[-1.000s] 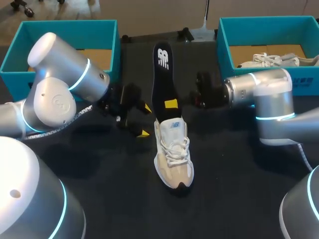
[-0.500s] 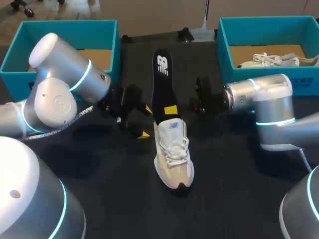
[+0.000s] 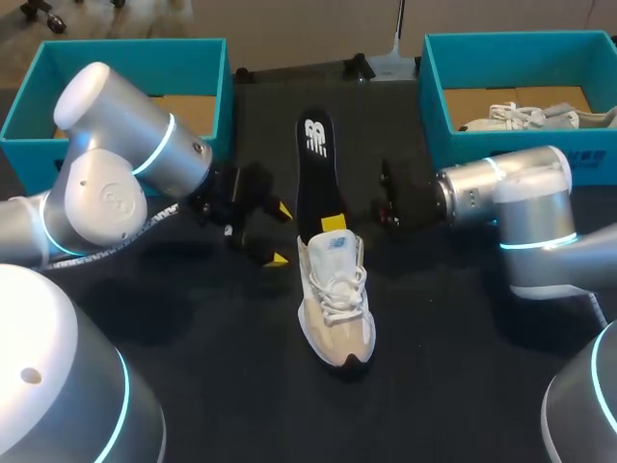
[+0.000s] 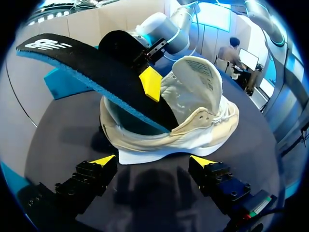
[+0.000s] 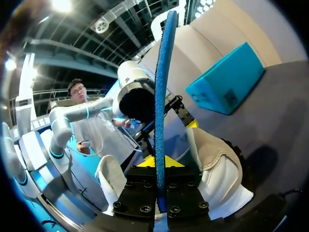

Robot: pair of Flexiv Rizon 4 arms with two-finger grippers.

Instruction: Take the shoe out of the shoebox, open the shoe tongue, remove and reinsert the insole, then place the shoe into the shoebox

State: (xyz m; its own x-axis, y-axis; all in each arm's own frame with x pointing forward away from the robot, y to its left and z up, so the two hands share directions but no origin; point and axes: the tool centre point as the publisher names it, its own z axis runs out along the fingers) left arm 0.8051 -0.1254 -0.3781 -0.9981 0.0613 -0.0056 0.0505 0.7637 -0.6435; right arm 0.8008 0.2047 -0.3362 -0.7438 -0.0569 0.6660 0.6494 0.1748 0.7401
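Note:
A cream and white shoe (image 3: 335, 299) stands on the black table, toe toward the front edge. In the left wrist view the shoe (image 4: 193, 121) shows its tongue folded up and open. My right gripper (image 3: 333, 224) is shut on the black insole (image 3: 310, 164), blue underneath, whose lower end sits in the shoe's opening while the rest slants up and away behind the heel. The right wrist view shows the insole (image 5: 161, 92) edge-on between the right gripper (image 5: 157, 163) fingers, above the shoe (image 5: 215, 164). My left gripper (image 3: 281, 234) (image 4: 153, 160) is open beside the shoe, holding nothing.
A teal shoebox (image 3: 135, 44) stands at the back left. Another teal shoebox (image 3: 436, 92) at the back right holds a second shoe (image 3: 525, 118). My right arm lies just in front of that box.
My right gripper has come down and toward the shoe, sliding the insole's lower end further into the opening. The left arm and the shoe have kept still.

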